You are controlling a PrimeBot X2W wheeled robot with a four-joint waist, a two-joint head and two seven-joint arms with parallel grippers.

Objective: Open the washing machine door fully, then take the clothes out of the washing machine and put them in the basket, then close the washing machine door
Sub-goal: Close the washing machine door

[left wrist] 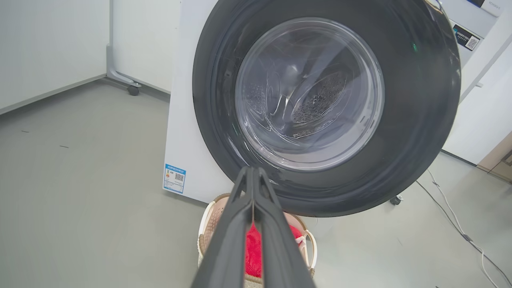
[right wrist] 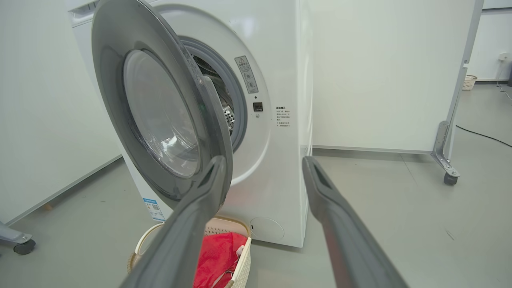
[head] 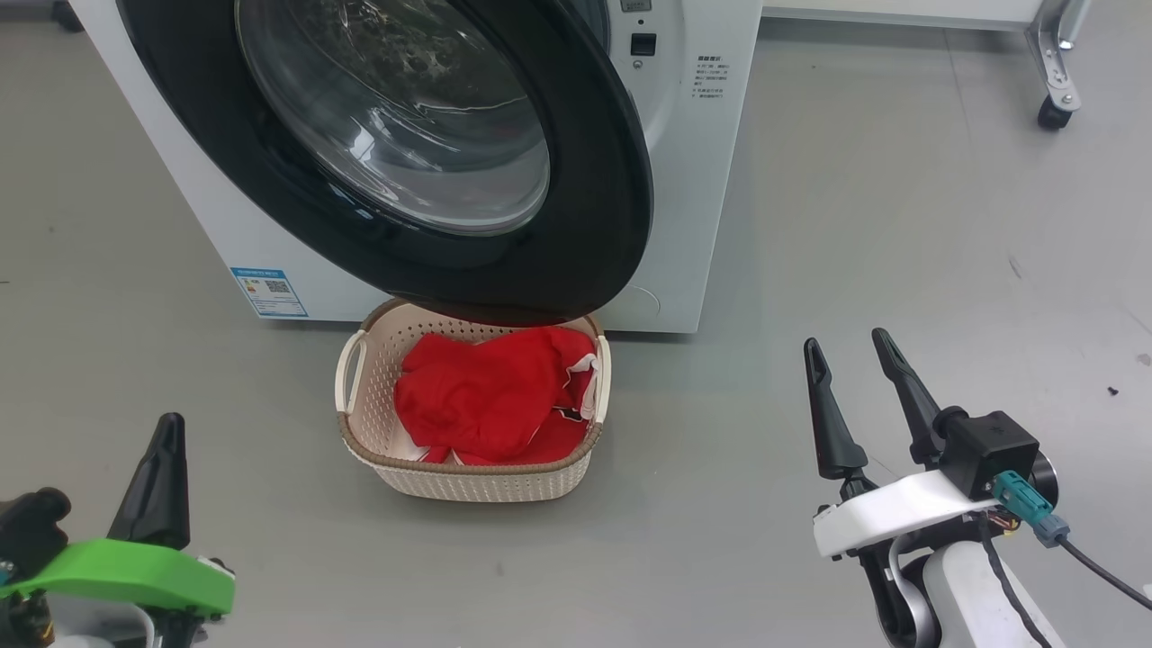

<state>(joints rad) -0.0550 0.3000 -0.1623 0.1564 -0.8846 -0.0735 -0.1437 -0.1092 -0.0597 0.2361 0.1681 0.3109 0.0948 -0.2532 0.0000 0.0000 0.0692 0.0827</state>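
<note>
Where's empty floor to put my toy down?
Bare grey floor lies right of the cream perforated plastic basket, toward the right gripper, and left of it, below the blue sticker. Crowded: red fabric clothes fill the basket, and the round black-rimmed glass door overhangs its back.

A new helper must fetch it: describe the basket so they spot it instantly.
Find the big white washing machine with its black-rimmed round door ajar. On the grey floor right in front, beneath the door's lower edge, sits a small cream basket. Its perforated sides, brown woven-look rim and bright red clothes inside mark it out.
</note>
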